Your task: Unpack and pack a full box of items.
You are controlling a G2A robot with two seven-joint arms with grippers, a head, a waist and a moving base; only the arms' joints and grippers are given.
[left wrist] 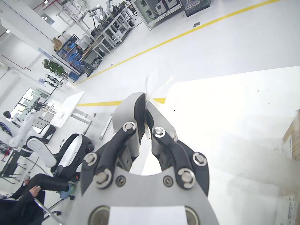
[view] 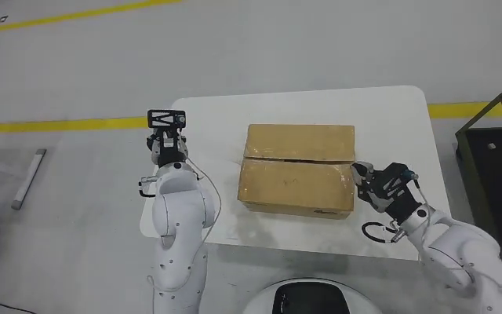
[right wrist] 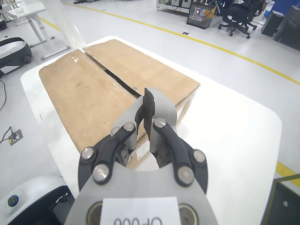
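A closed cardboard box [view: 298, 169] lies across the middle of the white table [view: 392, 110], with a dark gap along its top seam [right wrist: 121, 83]. A strip of clear tape [right wrist: 58, 15] rises from the box's far end. My left gripper [view: 166, 135] is held over the table's left edge, away from the box. It is shut [left wrist: 145, 101] on the clear tape [left wrist: 150, 86], which sticks out past the fingertips. My right gripper [view: 365, 176] is at the box's right end, shut [right wrist: 146, 95] with nothing in it, just above the seam.
A dark cart [view: 480, 169] stands off the table's right side, its corner [right wrist: 286, 200] close to my right arm. The box edge [left wrist: 290, 136] shows beside bare tabletop [left wrist: 234, 118]. A white mobile base [right wrist: 11, 52] stands on the floor beyond the box.
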